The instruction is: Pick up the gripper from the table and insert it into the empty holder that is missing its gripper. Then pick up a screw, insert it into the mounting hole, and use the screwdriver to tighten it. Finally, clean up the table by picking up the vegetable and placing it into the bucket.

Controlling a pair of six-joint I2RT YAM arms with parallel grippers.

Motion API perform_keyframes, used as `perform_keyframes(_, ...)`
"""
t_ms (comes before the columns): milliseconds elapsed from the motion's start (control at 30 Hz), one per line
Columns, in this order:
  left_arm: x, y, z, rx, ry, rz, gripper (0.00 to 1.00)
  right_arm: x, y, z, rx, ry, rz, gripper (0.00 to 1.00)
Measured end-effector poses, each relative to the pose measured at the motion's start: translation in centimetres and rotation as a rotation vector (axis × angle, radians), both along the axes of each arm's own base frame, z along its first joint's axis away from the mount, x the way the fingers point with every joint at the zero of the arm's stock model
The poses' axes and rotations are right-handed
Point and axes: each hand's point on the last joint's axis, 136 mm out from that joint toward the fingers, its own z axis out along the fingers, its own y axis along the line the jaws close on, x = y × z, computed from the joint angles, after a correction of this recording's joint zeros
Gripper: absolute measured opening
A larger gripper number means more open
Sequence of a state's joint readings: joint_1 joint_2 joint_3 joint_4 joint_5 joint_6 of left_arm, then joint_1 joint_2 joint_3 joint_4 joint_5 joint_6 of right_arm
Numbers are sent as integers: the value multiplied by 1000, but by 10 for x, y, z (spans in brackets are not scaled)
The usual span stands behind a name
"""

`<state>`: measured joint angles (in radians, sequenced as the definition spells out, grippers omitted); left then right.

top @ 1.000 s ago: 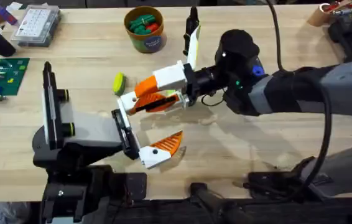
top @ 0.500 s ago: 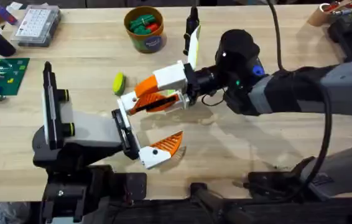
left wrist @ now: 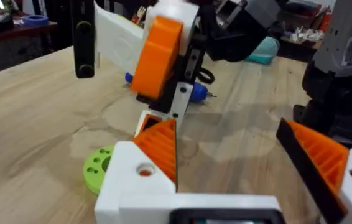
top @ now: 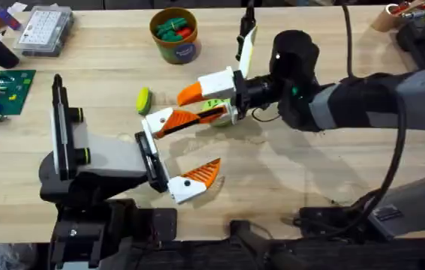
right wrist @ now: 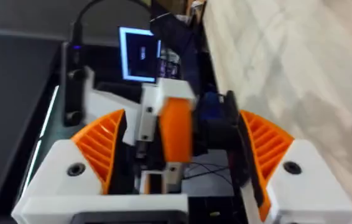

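Observation:
The gripper [top: 186,118], a tapered orange ribbed fingertip, sits in the holder [top: 157,121], the white far finger mount of my left arm. The left wrist view shows the gripper [left wrist: 162,149] on the holder [left wrist: 135,183]. My left gripper [top: 211,139] [left wrist: 222,124] stands wide open and holds nothing. My right gripper [top: 197,103] [right wrist: 182,118] hovers open just past the fingertip's end, apart from it. The vegetable [top: 143,99] [left wrist: 98,168], a yellow-green round slice, lies on the table [top: 310,180] beside the holder. The bucket [top: 175,34] stands at the far edge with green and red pieces inside.
A clear parts box [top: 43,30] and a green board [top: 2,90] lie at the far left. A tan paper cup [top: 387,15] stands at the far right corner. A small blue object [left wrist: 198,93] lies on the wood behind the right gripper.
My right gripper has drawn back to the right and toward the far side, off the orange fingertip, which stays in the holder. The left arm has not moved.

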<state>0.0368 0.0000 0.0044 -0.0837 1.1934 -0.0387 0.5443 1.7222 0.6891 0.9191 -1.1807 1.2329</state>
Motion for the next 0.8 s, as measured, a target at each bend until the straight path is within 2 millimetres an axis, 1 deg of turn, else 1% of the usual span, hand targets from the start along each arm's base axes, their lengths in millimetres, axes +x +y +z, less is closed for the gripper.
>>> perform_keyframes(100, 0, 0, 0, 0, 0, 0, 986, 8, -8, -13, -37, -3, -31, 997)
perform_keyframes(167, 0, 0, 0, 0, 0, 0, 986, 17, -14, -17, -43, -31, -61, 997)
perform_keyframes(367, 0, 0, 0, 0, 0, 0, 986, 47, -35, -18, -48, -114, -162, 997)
perform_keyframes(500, 0, 0, 0, 0, 0, 0, 986, 63, -42, -15, -62, -130, -197, 997)
perform_keyframes(667, 0, 0, 0, 0, 0, 0, 986, 82, -49, -18, -134, -121, -254, 997)
perform_keyframes(800, 0, 0, 0, 0, 0, 0, 986, 96, -53, -19, -229, -155, -299, 996)
